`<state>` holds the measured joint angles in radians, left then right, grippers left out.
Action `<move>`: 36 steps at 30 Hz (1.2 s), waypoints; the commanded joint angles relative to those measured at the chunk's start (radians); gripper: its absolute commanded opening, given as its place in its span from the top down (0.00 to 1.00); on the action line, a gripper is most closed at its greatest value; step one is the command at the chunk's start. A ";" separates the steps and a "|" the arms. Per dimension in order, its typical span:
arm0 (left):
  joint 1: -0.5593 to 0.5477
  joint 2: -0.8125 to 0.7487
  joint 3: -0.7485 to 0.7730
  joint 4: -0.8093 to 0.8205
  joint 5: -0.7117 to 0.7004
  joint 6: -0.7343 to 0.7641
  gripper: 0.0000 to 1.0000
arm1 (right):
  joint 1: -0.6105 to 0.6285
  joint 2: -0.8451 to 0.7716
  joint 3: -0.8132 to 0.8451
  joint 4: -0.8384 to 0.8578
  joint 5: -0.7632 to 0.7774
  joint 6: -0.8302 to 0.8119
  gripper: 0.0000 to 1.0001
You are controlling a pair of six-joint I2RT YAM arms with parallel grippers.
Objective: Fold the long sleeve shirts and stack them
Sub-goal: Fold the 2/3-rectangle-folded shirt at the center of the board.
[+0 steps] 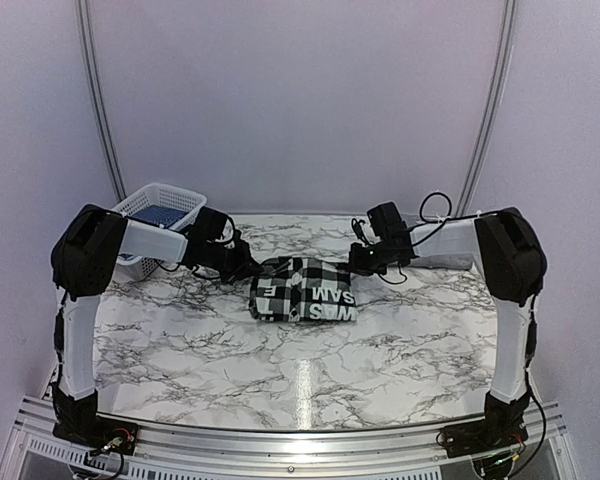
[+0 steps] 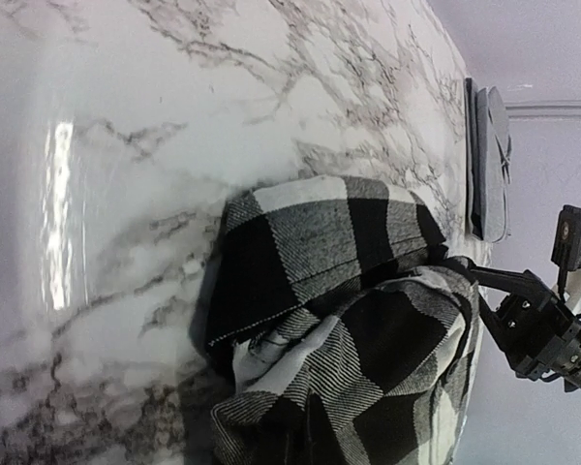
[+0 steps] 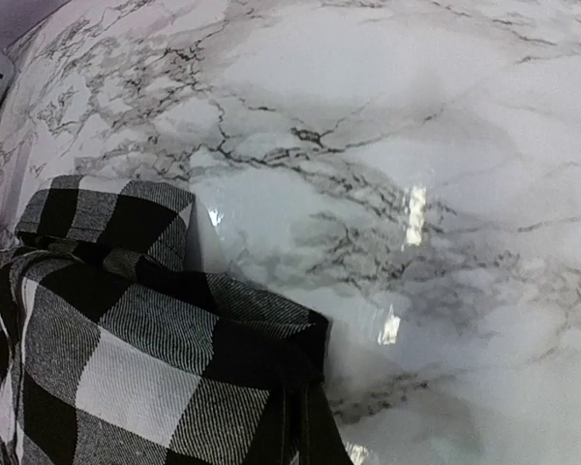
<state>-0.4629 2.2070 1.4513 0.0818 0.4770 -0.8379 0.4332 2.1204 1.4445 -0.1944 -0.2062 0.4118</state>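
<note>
The left fingers [image 1: 248, 270] and right fingers [image 1: 358, 264] each appear pinched shut on a far corner of the folded checked shirt [image 1: 305, 295], which lies mid-desk [image 1: 180, 350] between them, its long axis running left to right, both arms equally near.

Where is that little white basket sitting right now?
In the overhead view, the white basket sits at the far left corner of the marble table, behind the left arm and left of the checked shirt.
</note>
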 commanded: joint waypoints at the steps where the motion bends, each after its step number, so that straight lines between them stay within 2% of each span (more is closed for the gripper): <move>1: -0.003 -0.134 -0.101 0.082 -0.011 -0.018 1.00 | 0.005 -0.131 -0.074 0.014 0.015 0.009 1.00; 7: 0.005 -0.151 -0.051 0.024 -0.033 0.011 1.00 | -0.001 -0.110 0.029 -0.064 0.061 -0.024 1.00; 14: 0.060 -0.001 0.123 -0.016 -0.014 0.042 1.00 | -0.051 0.027 0.144 -0.054 0.049 -0.024 1.00; 15: 0.065 0.022 0.156 -0.027 -0.009 0.057 0.93 | -0.059 0.046 0.167 -0.053 0.038 -0.024 1.00; 16: 0.071 0.042 0.181 -0.035 -0.003 0.068 0.82 | -0.065 0.061 0.185 -0.053 0.029 -0.027 0.94; 17: 0.078 0.052 0.198 -0.043 -0.004 0.074 0.69 | -0.067 0.074 0.215 -0.060 0.026 -0.033 0.81; 20: 0.081 0.032 0.195 -0.046 -0.018 0.093 0.43 | -0.065 0.067 0.262 -0.083 0.012 -0.048 0.59; 21: 0.080 0.011 0.179 -0.046 -0.030 0.101 0.32 | -0.062 0.053 0.264 -0.083 0.014 -0.052 0.55; 22: 0.081 -0.022 0.160 -0.047 -0.041 0.108 0.27 | -0.059 0.039 0.264 -0.087 0.019 -0.056 0.53; 27: 0.074 -0.170 -0.021 -0.011 -0.060 0.116 0.28 | -0.009 -0.026 0.250 -0.095 0.026 -0.069 0.54; 30: 0.068 -0.253 -0.165 0.050 -0.059 0.112 0.40 | 0.047 -0.051 0.237 -0.060 0.019 -0.075 0.57; 32: 0.060 -0.286 -0.242 0.077 -0.053 0.117 0.44 | 0.082 -0.036 0.258 -0.030 -0.011 -0.078 0.58; 36: 0.034 -0.268 -0.251 0.111 -0.010 0.128 0.48 | 0.140 0.058 0.365 0.031 -0.055 -0.094 0.63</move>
<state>-0.4061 1.9289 1.2083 0.1253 0.4305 -0.7334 0.5205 2.1151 1.7069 -0.2497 -0.2054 0.3420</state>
